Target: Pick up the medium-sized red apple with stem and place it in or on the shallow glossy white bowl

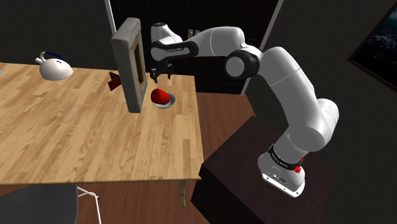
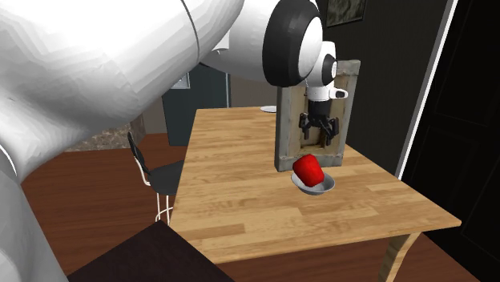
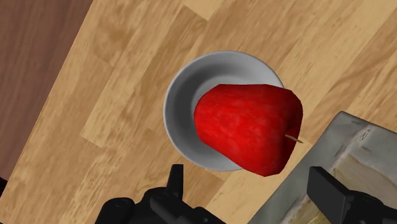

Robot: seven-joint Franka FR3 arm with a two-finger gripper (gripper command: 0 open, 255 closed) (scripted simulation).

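In the white bowl (image 3: 184,108) on the bench (image 3: 114,95), the red apple (image 3: 248,127) rests unheld, since the pincer (image 3: 250,177) above stands spread apart.

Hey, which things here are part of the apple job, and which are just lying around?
Part of the job: red apple; white bowl it sits in; gripper, fingers apart above.
Just lying about: upright grey frame; white teapot; small red object behind the frame; chair.

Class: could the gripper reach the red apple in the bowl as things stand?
Probably yes: the open gripper hangs above the apple, nothing between, though the grey frame stands close beside.
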